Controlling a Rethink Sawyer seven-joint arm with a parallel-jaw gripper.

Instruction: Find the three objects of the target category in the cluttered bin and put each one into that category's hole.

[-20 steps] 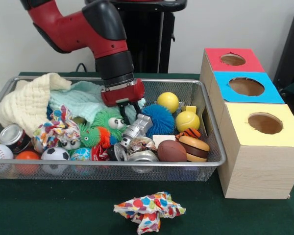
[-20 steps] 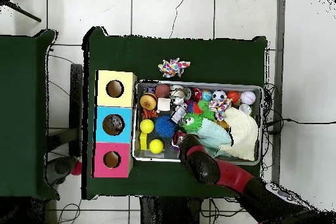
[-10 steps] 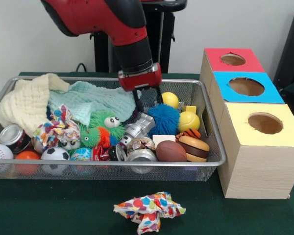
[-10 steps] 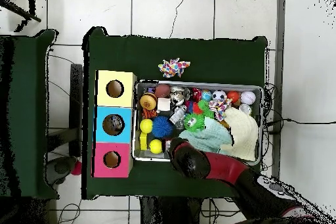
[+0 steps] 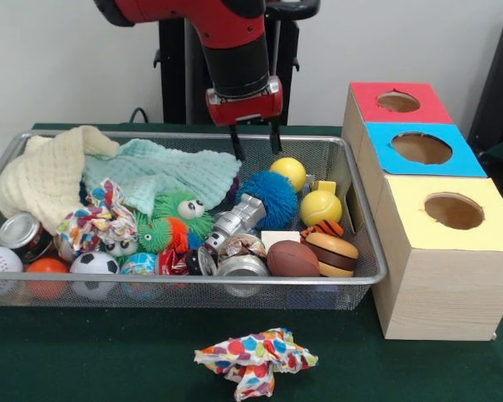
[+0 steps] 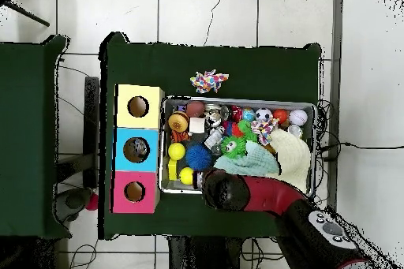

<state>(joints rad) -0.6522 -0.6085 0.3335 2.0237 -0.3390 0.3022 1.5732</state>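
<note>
Two fingers of the gripper [image 5: 253,140] are hanging apart and empty above the bin's [image 5: 365,251] back edge; the nearest ball, a yellow ball [image 5: 288,173], is lying just below, toward the boxes.

The light is bright and even, like a room lamp. A soft shadow lies under the silver wire mesh bin [image 5: 365,251] on the dark green table cloth [image 5: 109,360]. Nothing glares. The front view looks a little soft.
</note>
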